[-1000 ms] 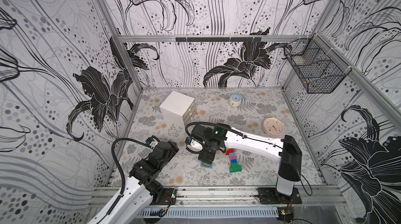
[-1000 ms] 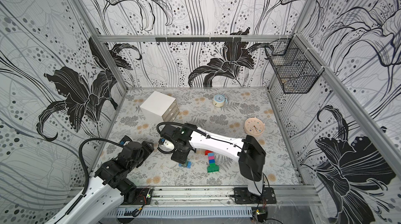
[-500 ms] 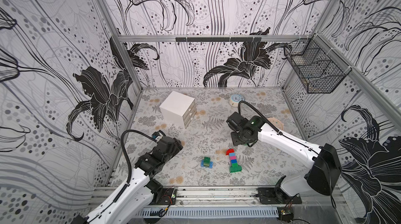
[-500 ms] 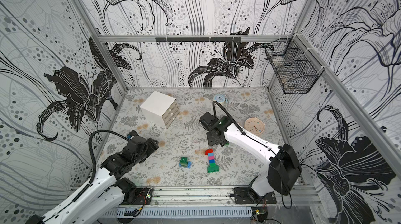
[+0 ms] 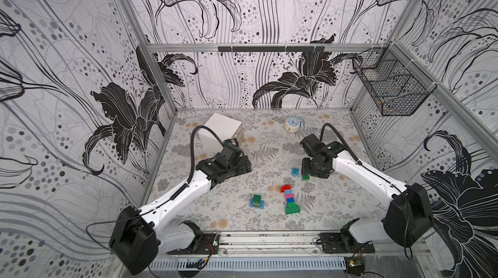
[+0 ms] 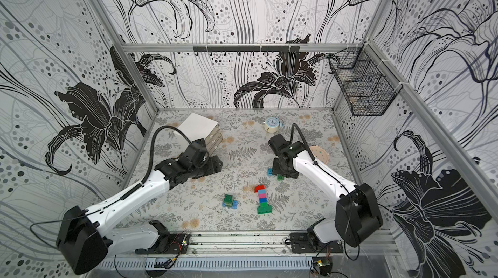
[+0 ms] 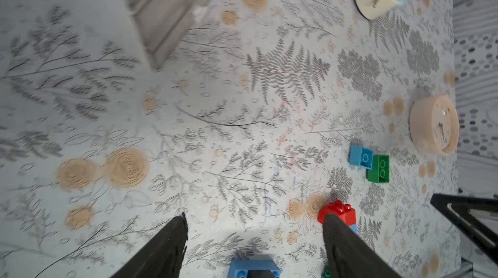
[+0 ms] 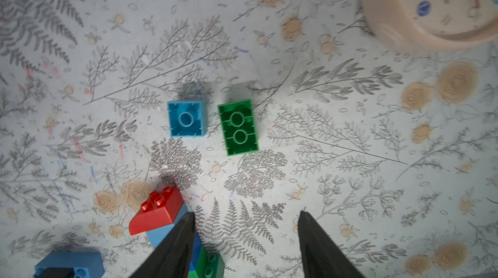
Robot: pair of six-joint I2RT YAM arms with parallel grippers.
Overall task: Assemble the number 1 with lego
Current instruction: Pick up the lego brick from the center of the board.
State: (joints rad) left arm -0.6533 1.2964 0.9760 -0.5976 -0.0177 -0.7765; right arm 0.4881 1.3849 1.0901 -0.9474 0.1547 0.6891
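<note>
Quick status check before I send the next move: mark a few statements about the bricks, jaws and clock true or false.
The left gripper and right gripper have open, empty jaws. True.
The red brick caps the far end of the brick column. True.
The light blue brick is stacked on the loose green brick. False: they lie side by side, apart, undersides up.
The blue clock touches the column. False: it sits far off, near the back wall.
A dark green brick sits on a blue brick. True.
</note>
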